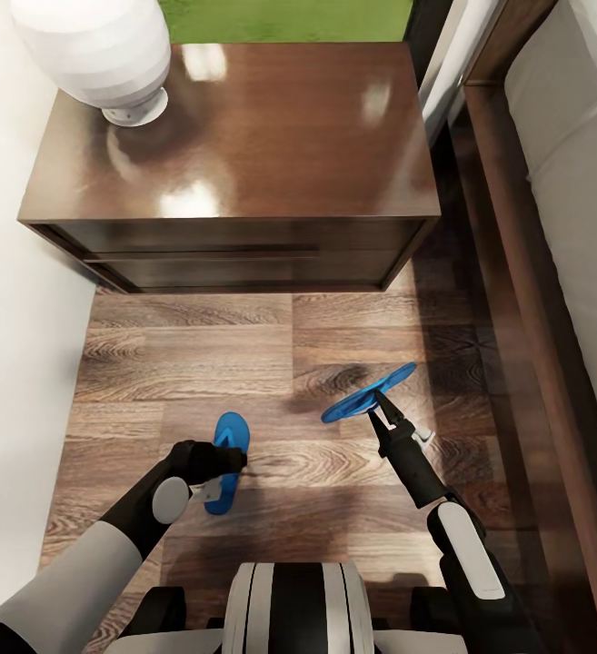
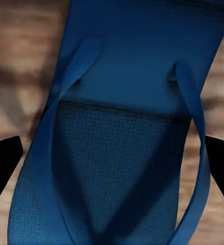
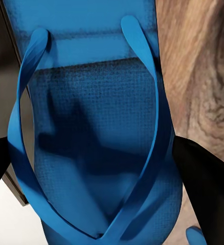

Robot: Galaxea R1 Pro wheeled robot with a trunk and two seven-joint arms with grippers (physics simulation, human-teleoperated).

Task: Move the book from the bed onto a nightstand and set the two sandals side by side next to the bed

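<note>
Holding one sandal point(image 1: 369, 393) clear of the wood-plank floor point(image 1: 180, 363), the right gripper point(image 1: 382, 406) had its jaws closed across the sole's width, so the sandal stuck out ahead of it, tilted, with its shadow on the boards beneath. The right wrist view showed the sole point(image 3: 91, 127) lying between the two dark fingers point(image 3: 206, 178), straps uppermost. The left gripper point(image 1: 216, 472) sat low over the other sandal point(image 1: 228, 436), which lay flat on the floor directly under and ahead of it; the left wrist view showed a finger point(image 2: 2, 163) on either side of the sole point(image 2: 122, 153), and whether they were pressing on it could not be told. The nightstand point(image 1: 243, 154) stood well beyond both grippers, and the bed point(image 1: 552, 272) ran along outside the right one.

These flip-flops looked light, thin and bendy, probably foam, so a pinch across the sole's width near the straps seemed surest; gripped at one end, they would likely droop or twist.
</note>
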